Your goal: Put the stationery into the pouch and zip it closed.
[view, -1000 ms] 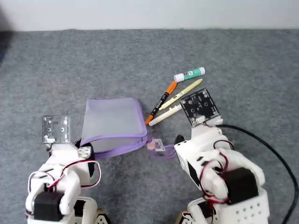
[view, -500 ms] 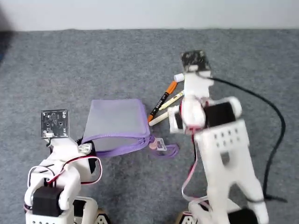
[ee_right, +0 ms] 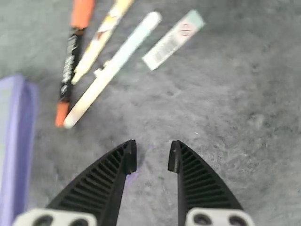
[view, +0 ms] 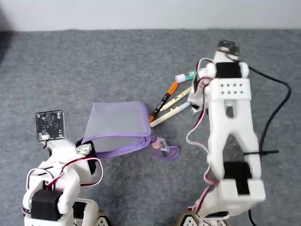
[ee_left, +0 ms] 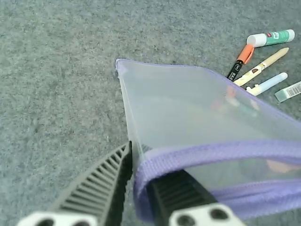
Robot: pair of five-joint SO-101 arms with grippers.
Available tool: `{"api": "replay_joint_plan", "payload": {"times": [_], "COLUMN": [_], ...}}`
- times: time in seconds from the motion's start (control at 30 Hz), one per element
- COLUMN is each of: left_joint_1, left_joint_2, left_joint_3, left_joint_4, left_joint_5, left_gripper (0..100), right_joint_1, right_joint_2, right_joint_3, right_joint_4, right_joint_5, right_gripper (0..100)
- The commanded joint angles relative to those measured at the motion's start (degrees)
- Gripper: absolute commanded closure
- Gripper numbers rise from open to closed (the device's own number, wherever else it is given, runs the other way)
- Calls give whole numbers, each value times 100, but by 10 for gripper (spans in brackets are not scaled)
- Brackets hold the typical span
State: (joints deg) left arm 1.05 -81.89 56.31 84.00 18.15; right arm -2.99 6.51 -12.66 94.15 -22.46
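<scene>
Pinching pouch [ee_left: 197, 108] rim, left jaws; right jaws narrowly apart near white pen [ee_right: 110, 70], labelled strip [ee_right: 174, 40].

Both arms are white moulded plastic, with black motor blocks set into the joints. The left arm [view: 61, 181] trails thin red and black wires. The right arm [view: 230, 127] has small round holes across one panel and a thick black cable [view: 275, 108]. Each wrist carries a small square circuit board [view: 49, 125]. The left gripper [ee_left: 141, 162] and right gripper [ee_right: 152, 153] have black ribbed fingers [ee_right: 110, 176] on white bases with dark screw holes.
</scene>
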Motion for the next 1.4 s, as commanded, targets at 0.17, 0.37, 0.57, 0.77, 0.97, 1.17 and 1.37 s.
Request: {"api": "replay_joint_plan", "payload": {"times": [0.17, 0.37, 0.57, 0.77, 0.97, 1.17, 1.37], "left_joint_1": [18, 18, 18, 18, 18, 18, 26], "left_joint_2": [132, 1248, 1943, 1987, 2022, 2022, 2013], "left_joint_3": [13, -435, -945, -892, -892, -884, -673], "left_joint_4": [-26, -158, -360, -404, -633, -642, -738], "left_joint_5": [62, 70, 79, 79, 79, 79, 62], "left_gripper": [989, 989, 989, 989, 989, 989, 989], "right_joint_1": [620, 549, 523, 470, 277, 321, 330], "right_joint_2": [1684, 2835, 3635, 4286, 4549, 4769, 4796], "right_joint_3": [-1556, -2646, -3534, -4105, -4202, -4202, -4202], "right_joint_4": [-4, 4, 40, 31, 13, -40, 31], "right_joint_5": [-782, -818, -818, -800, -809, -791, -774], "right_gripper": [879, 879, 879, 838, 789, 891, 977]}}
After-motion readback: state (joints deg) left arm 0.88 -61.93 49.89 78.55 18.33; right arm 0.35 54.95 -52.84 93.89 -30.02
